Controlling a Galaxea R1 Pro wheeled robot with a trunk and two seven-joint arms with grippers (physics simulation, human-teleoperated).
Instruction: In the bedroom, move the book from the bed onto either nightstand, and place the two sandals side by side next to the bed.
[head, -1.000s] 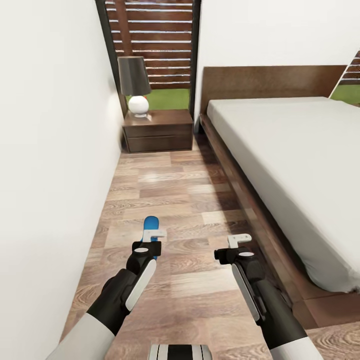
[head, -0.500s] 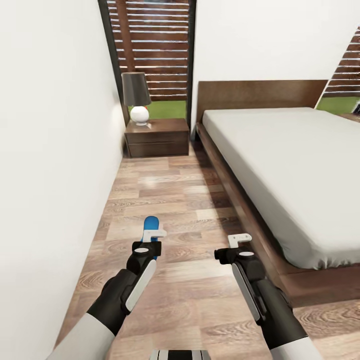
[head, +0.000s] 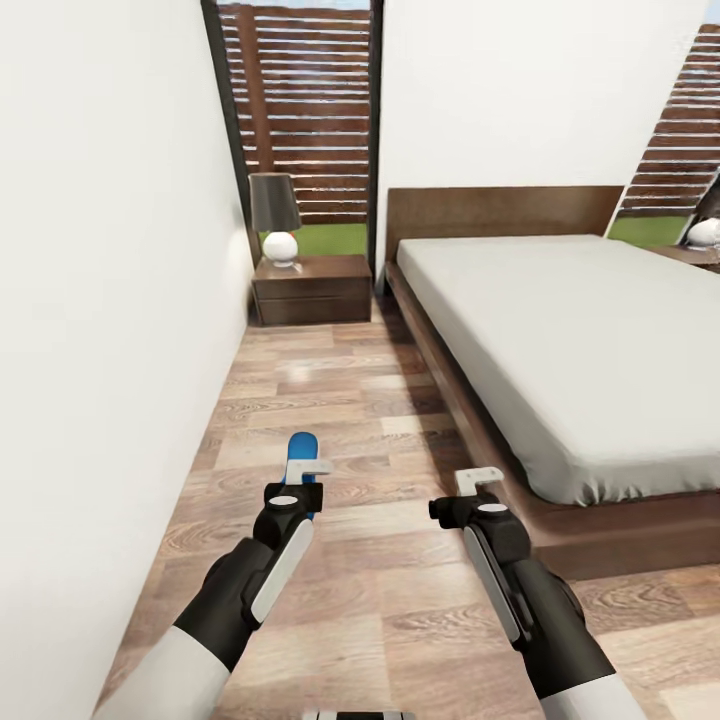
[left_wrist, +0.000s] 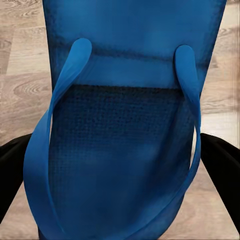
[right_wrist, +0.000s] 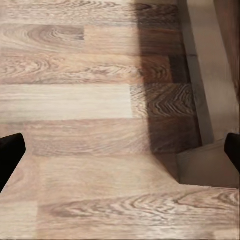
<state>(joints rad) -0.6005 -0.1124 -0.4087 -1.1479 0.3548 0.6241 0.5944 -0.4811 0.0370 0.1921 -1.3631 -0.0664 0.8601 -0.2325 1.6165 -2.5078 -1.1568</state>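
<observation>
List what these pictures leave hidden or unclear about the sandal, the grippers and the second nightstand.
- Sandal: head view shows just its blue tip; the left gripper covers the rest.
- Far nightstand: cut off by the head view's edge.
- Right gripper: fingertips sit at the right wrist view's borders, with floor between.

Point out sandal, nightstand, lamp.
sandal (left_wrist: 125, 150), left wrist view, on the textured footbed between the straps.
nightstand (head: 312, 297), head view, on the drawer front.
lamp (head: 274, 203), head view, on the dark shade.
</observation>
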